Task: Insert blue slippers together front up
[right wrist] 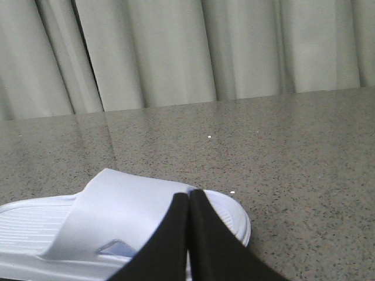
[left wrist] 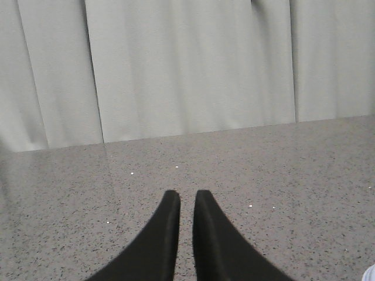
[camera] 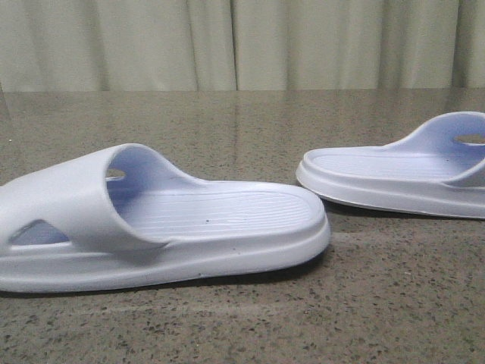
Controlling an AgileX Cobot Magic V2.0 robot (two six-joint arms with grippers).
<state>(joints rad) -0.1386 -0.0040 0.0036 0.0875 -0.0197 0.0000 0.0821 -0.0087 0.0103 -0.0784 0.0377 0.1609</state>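
Observation:
Two blue slippers lie sole down and apart on the speckled table. The near one lies at the left with its strap at the left end, and the other lies farther back at the right edge. Neither gripper shows in the front view. In the right wrist view my right gripper is shut and empty, its black fingertips in front of the strap and toe end of one slipper. In the left wrist view my left gripper is shut over bare table, a thin slit between the fingers and nothing in it.
The grey-brown speckled table runs back to a pale pleated curtain. A sliver of pale slipper shows at the corner of the left wrist view.

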